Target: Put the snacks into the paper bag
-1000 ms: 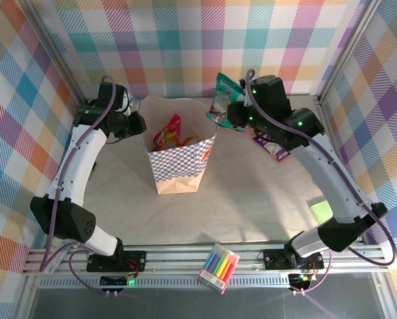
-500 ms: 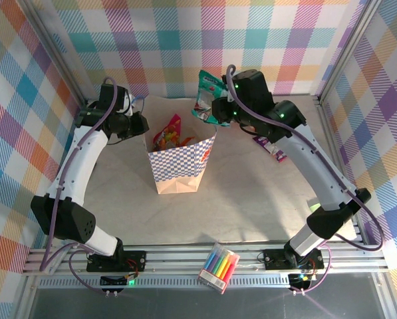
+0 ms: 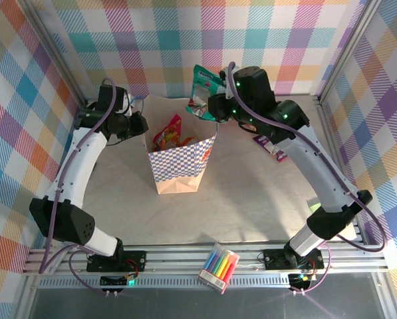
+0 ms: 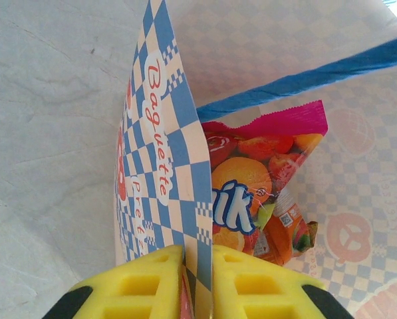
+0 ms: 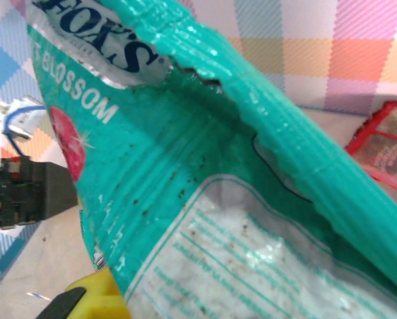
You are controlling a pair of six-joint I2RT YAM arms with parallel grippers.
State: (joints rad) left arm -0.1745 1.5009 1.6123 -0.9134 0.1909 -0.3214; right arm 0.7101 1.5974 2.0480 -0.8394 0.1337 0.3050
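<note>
Top external: markers (image 3: 218, 267) (apart from bag (image 3: 178, 167))

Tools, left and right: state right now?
Left tool: shut on the paper bag wall.
Right tool: shut on the teal snack packet.

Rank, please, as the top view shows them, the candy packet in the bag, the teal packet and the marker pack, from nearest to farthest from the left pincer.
1. candy packet, inside the paper bag, just right of the left pincer.
2. teal packet, in the air beyond the bag's far right corner.
3. marker pack, on the near rail.
</note>
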